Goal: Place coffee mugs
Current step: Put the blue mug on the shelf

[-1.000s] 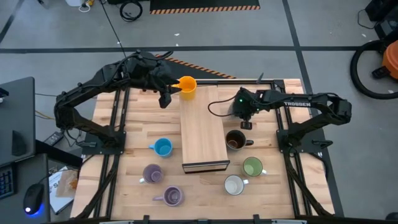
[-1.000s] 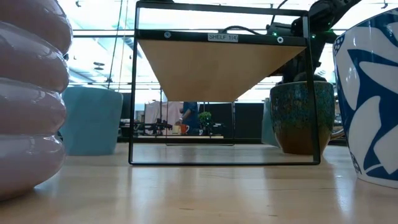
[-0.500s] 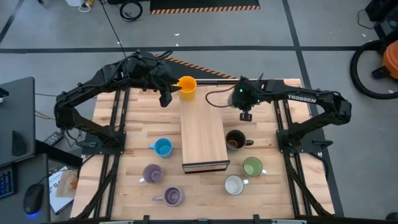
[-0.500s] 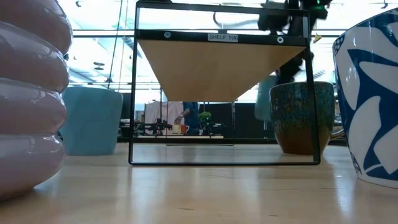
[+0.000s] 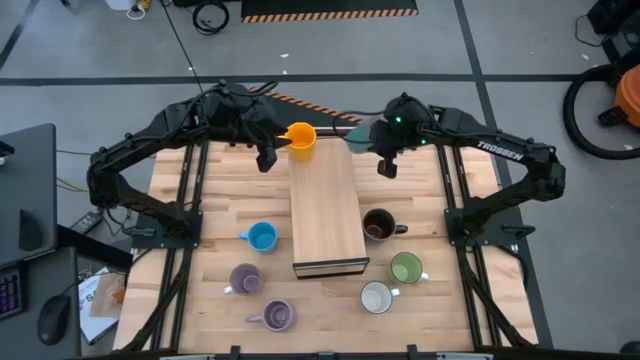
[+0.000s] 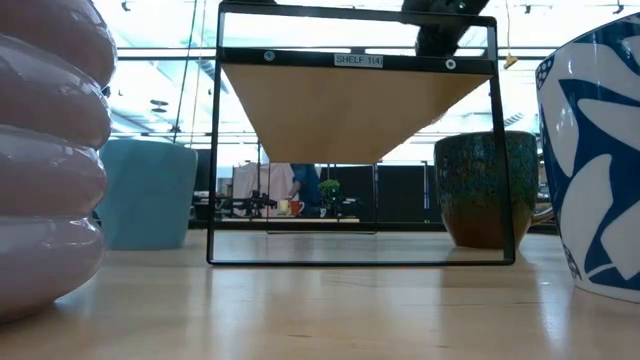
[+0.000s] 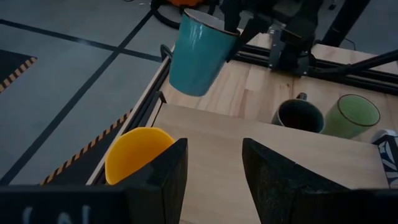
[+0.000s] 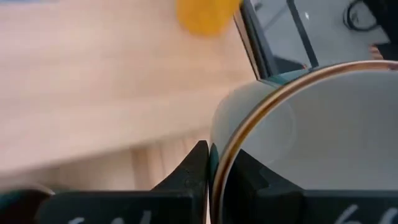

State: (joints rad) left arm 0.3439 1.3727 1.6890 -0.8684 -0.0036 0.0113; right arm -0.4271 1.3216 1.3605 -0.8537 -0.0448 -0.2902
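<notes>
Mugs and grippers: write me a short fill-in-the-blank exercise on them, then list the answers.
1. The right gripper holds a ____ mug in the air.
2. The orange mug stands at the far end of the ____.
3. The left gripper, beside the orange mug, is ____.
4. The green mug sits between the brown mug and the ____ mug.

Answers: teal; board; open; white

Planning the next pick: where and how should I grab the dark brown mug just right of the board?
Probably the rim wall, from straight above, with one pincer finger inside. The dark brown mug stands upright with its mouth open, the wooden board is close on one side, and its handle sticks out on the opposite side.
</notes>
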